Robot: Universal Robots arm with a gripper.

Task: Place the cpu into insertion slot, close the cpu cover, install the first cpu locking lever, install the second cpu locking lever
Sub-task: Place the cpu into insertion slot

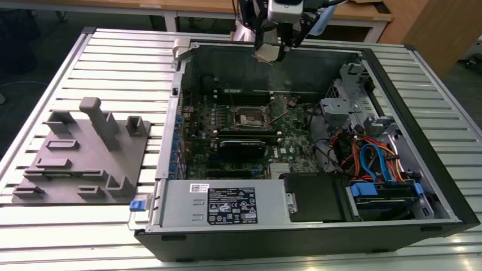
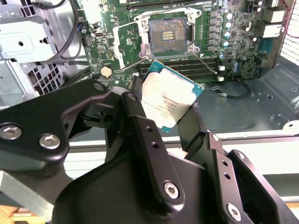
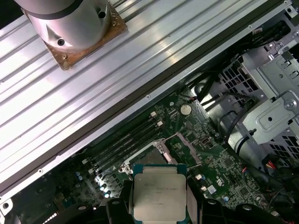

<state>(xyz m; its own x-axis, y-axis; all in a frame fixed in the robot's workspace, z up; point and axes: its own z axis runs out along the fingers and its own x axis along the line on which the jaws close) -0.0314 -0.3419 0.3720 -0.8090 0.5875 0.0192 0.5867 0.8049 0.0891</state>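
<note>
My gripper (image 1: pixel 271 49) hangs above the back wall of the open computer case and is shut on the cpu (image 2: pixel 170 100), a square chip with a silver-grey top and a green edge. Black fingers (image 3: pixel 123 201) clamp the cpu (image 3: pixel 159 196) on two opposite sides. The insertion slot (image 2: pixel 168 33) lies open on the green board, well apart from the chip and lower down. In the exterior view the insertion slot (image 1: pixel 251 117) is toward the case's middle. The cpu cover (image 2: pixel 125 44) is flipped up beside the slot. A thin locking lever (image 2: pixel 204 59) stands free next to it.
A grey power supply box (image 1: pixel 226 203) fills the case's near side. A metal drive cage (image 1: pixel 354 107) and coloured cables (image 1: pixel 369 158) crowd the exterior view's right. A grey fixture block (image 1: pixel 83 152) sits on the slatted table on the left. The arm's base (image 3: pixel 74 28) is bolted behind the case.
</note>
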